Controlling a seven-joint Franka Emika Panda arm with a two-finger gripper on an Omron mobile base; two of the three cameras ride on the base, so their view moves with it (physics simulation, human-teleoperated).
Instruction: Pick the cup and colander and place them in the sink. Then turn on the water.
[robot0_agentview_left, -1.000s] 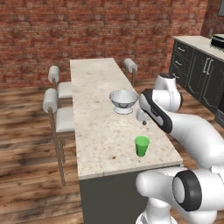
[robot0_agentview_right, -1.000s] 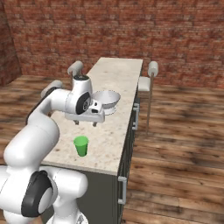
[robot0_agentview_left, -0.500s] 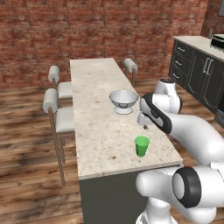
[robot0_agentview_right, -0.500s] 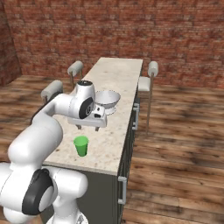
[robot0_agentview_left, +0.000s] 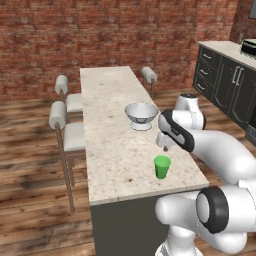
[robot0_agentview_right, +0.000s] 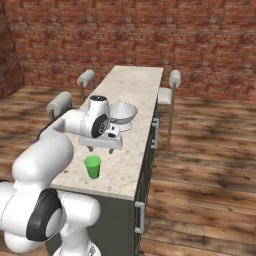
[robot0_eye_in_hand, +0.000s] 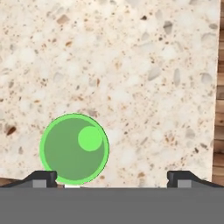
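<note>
Standing upright near the front edge of the speckled stone bench (robot0_agentview_left: 110, 150), the green cup (robot0_agentview_left: 162, 166) is empty and untouched. The robot's fingers (robot0_agentview_right: 104, 148) hang above the bench, just behind the cup and between it and the colander (robot0_agentview_left: 141, 115), spread wide apart and holding nothing. In the hand view the cup (robot0_eye_in_hand: 74, 148) is seen from straight above, its round mouth and smaller base both visible, sitting toward the lower left with one fingertip (robot0_eye_in_hand: 41, 178) at its edge of the picture and the other well off to the right. The colander (robot0_agentview_right: 121, 114) rests on its ring foot farther back on the bench, mouth up, apart from the cup (robot0_agentview_right: 92, 166). Stools with padded backs (robot0_agentview_left: 59, 116) stand along the bench's left and right sides, and dark cabinets (robot0_agentview_left: 227, 85) stand off to the right.
</note>
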